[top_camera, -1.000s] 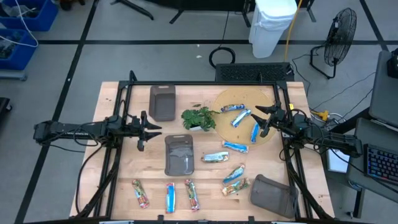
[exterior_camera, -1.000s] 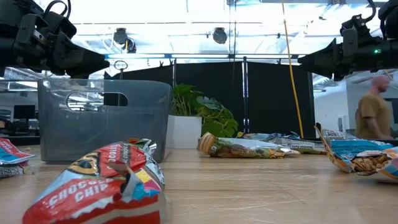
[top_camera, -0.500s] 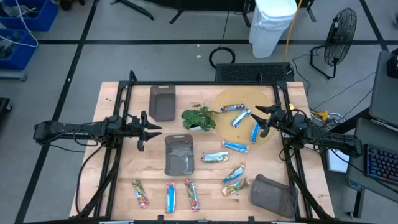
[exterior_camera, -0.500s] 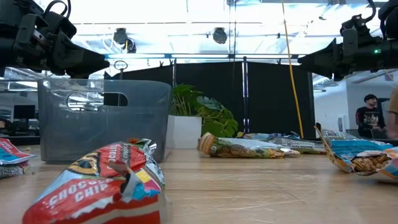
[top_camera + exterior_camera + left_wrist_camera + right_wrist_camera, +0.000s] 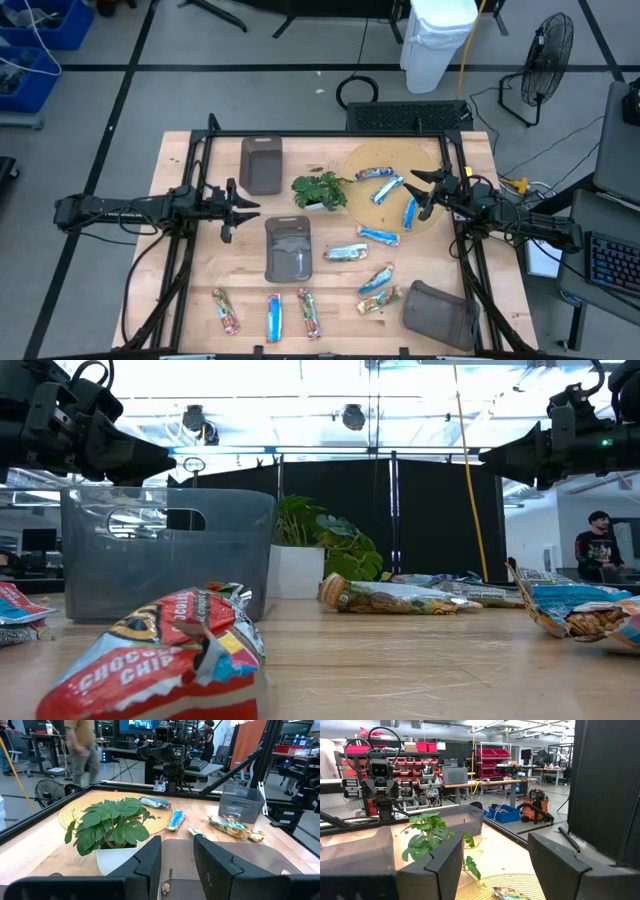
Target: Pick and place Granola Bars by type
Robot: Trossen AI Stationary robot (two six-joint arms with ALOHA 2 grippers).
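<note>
Several wrapped Granola Bars lie flat on the wooden table. Blue-silver ones [image 5: 387,189] rest on a round woven mat, with another [image 5: 378,236] at its edge. A green-tan bar [image 5: 346,253] lies mid-table, and two more [image 5: 377,290] sit beside the right tray. Along the near edge lie a red bar [image 5: 226,310], a blue one [image 5: 273,316] and a second red one [image 5: 309,313]. My left gripper [image 5: 245,208] hovers open left of the plant, above the table. My right gripper [image 5: 420,193] hovers open over the mat's right side. Neither touches anything.
Three grey-brown trays stand on the table: far left [image 5: 261,165], centre [image 5: 288,248] and near right [image 5: 437,312]. A small potted plant [image 5: 320,190] sits between the grippers. A black frame [image 5: 320,134] borders the table. A person [image 5: 600,545] stands in the room behind.
</note>
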